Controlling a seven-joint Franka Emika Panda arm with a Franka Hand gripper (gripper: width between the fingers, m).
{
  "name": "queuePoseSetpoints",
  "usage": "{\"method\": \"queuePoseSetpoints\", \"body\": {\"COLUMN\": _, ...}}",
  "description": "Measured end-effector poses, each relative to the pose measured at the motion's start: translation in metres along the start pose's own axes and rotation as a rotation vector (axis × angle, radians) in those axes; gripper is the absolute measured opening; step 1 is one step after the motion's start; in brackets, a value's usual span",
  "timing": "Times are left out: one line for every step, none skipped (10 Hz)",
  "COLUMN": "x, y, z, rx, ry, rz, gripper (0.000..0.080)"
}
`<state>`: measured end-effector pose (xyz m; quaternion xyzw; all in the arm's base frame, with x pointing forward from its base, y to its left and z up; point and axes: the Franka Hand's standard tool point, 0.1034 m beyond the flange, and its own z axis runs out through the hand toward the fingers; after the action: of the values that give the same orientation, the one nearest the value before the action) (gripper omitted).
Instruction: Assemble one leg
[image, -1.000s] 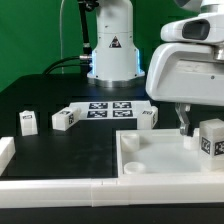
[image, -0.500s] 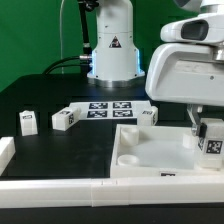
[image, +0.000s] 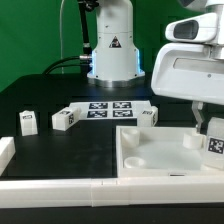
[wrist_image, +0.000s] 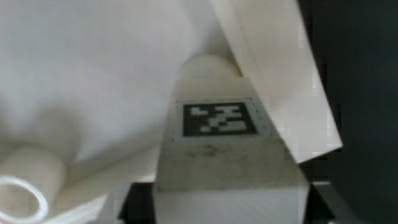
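My gripper (image: 211, 128) is shut on a leg (image: 214, 144), a small white block with a fiducial tag, held over the right side of the large white tray-like piece (image: 150, 160). In the wrist view the held leg (wrist_image: 221, 135) fills the middle, its tag facing the camera, with dark fingers (wrist_image: 139, 200) on both sides; the tray's wall (wrist_image: 267, 70) runs beside it and a round socket (wrist_image: 25, 190) shows near it. Three more legs are on the black table: one (image: 27, 122) at the exterior view's left, one (image: 65, 119) beside it, one (image: 148, 117) behind the tray.
The marker board (image: 108, 107) lies behind the legs, in front of the robot base (image: 113, 50). A low white rail (image: 60, 191) runs along the table's near edge, with a white block (image: 5, 152) at the exterior view's left.
The gripper with the held leg has turned in place over the tray's right side. The other legs have not moved.
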<state>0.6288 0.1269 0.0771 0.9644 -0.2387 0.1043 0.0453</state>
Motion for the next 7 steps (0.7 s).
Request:
{"method": "queuePoseSetpoints", "body": {"x": 0.0004, "y": 0.0007, "z": -0.0001, "rx": -0.009, "ry": 0.006, "rz": 0.079, "gripper": 0.0296}}
{"method": "queuePoseSetpoints", "body": {"x": -0.0002, "y": 0.0018, "z": 0.0003, "rx": -0.02, "ry": 0.005, "rz": 0.246, "gripper": 0.0296}}
{"method": "queuePoseSetpoints", "body": {"x": -0.001, "y": 0.0036, "z": 0.0021, "rx": -0.03, "ry": 0.009, "rz": 0.425, "gripper": 0.0296}}
{"method": "queuePoseSetpoints", "body": {"x": -0.0008, "y": 0.0053, "z": 0.0034, "rx": -0.032, "ry": 0.012, "rz": 0.534, "gripper": 0.0296}}
{"method": "queuePoseSetpoints", "body": {"x": -0.0008, "y": 0.0063, "z": 0.004, "rx": -0.031, "ry": 0.011, "rz": 0.619, "gripper": 0.0296}}
{"method": "queuePoseSetpoints", "body": {"x": -0.001, "y": 0.0074, "z": 0.0044, "rx": -0.03, "ry": 0.005, "rz": 0.735, "gripper": 0.0296}}
{"method": "queuePoseSetpoints", "body": {"x": -0.0006, "y": 0.0084, "z": 0.0046, "rx": -0.03, "ry": 0.004, "rz": 0.761, "gripper": 0.0296}}
